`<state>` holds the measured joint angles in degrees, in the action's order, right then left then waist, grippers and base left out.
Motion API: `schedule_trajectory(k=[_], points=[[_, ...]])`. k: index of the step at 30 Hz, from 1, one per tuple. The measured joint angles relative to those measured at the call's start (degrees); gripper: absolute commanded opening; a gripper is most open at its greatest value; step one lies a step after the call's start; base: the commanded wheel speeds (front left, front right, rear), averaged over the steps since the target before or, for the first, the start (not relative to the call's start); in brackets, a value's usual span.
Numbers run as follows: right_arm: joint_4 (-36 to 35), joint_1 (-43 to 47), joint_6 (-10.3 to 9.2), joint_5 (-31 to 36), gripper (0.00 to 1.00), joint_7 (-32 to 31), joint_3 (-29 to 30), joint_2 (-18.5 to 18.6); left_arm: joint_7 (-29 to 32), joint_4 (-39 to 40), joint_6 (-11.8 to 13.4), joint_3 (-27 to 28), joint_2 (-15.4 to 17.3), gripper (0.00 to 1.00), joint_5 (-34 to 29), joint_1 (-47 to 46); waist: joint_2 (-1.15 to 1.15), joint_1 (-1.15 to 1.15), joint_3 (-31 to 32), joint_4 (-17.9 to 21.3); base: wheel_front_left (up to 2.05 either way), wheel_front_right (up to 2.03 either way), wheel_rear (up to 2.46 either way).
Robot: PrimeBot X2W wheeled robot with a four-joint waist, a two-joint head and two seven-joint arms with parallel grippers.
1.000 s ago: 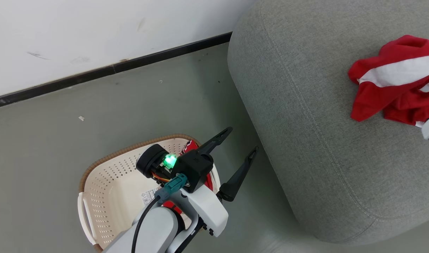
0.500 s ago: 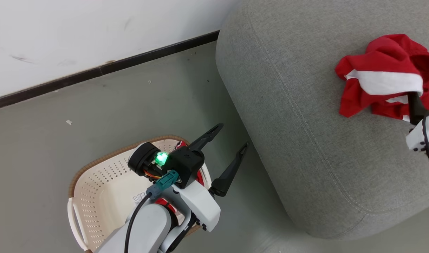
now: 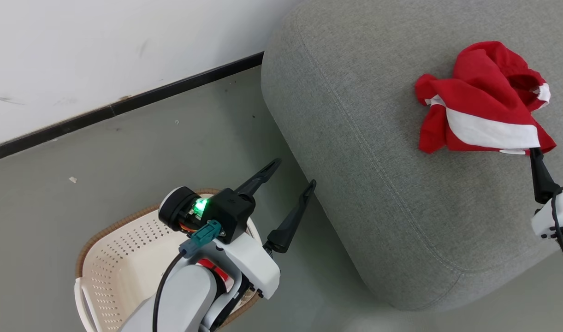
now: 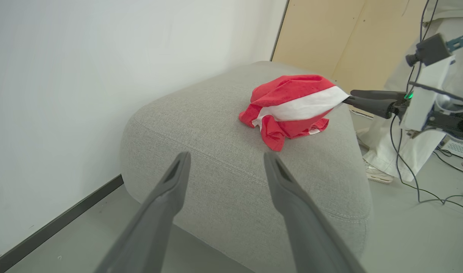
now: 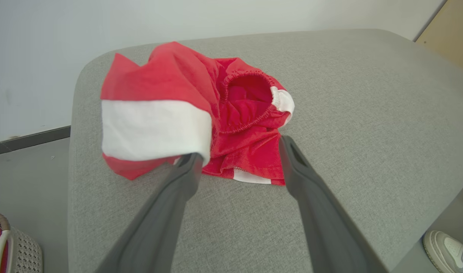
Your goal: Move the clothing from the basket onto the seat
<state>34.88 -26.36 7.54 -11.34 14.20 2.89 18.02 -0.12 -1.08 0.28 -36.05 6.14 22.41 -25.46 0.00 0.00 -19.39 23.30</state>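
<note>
Red white-banded fabric garment [image 3: 484, 115], crumpled on grey woven seat [image 3: 378, 184], clear of edges: soft, light, limp; pinch raised fold. Left gripper [image 3: 294, 173], right gripper [image 5: 239, 149]: spread wide, empty.

The right gripper [image 5: 239, 149] is hovering low over the grey seat [image 5: 368, 94], its two fingers spread wide. The red clothing [image 5: 170, 83] is lying crumpled on the seat just ahead, a corner of its white band touching the left-hand fingertip. The basket [image 5: 26, 254] is peeking in at the lower left, and a shoe [image 5: 447, 246] is showing at the lower right.
</note>
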Motion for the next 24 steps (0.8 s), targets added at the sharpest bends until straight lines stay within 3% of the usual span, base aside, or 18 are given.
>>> schedule_trajectory(k=[13, 24], points=[[-8.7, 7.7, 0.0, 0.7, 1.0, 0.0, 4.1, 1.3, -2.6, -0.9, 0.3, 2.3, 1.2, 1.0, 1.3, 2.0, 0.0, 0.0, 3.4, 2.3, 0.0, 0.0, 0.0], [-15.7, 7.6, 0.0, 2.0, 1.0, 0.2, 1.1, -0.1, -6.0, -2.0, 2.8, 6.2, 1.3, 1.0, 2.8, 6.0, 0.0, 0.0, 7.1, 1.9, 0.0, 0.0, 0.0]])
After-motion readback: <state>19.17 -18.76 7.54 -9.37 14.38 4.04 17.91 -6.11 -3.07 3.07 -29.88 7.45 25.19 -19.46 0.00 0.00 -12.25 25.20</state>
